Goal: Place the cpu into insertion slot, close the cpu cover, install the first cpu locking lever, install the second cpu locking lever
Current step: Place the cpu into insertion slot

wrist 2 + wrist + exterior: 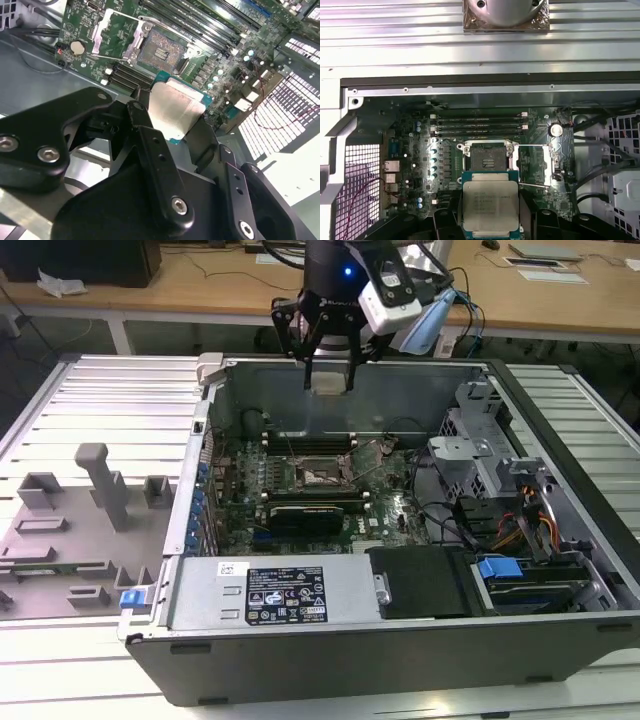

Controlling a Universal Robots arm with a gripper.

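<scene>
Fingers [445, 222] clamp cpu [490, 206] flat, metal top upward

You're seeing the cpu [490, 207] with its pale metal top, smooth, softly shiny (not mirror-bright); the insertion slot [489, 161] rimmed in silvery metal; the case wall [420, 390], matt grey sheet metal.

Lab: slotted workbench [100, 380], opened computer case [400, 660]
</scene>
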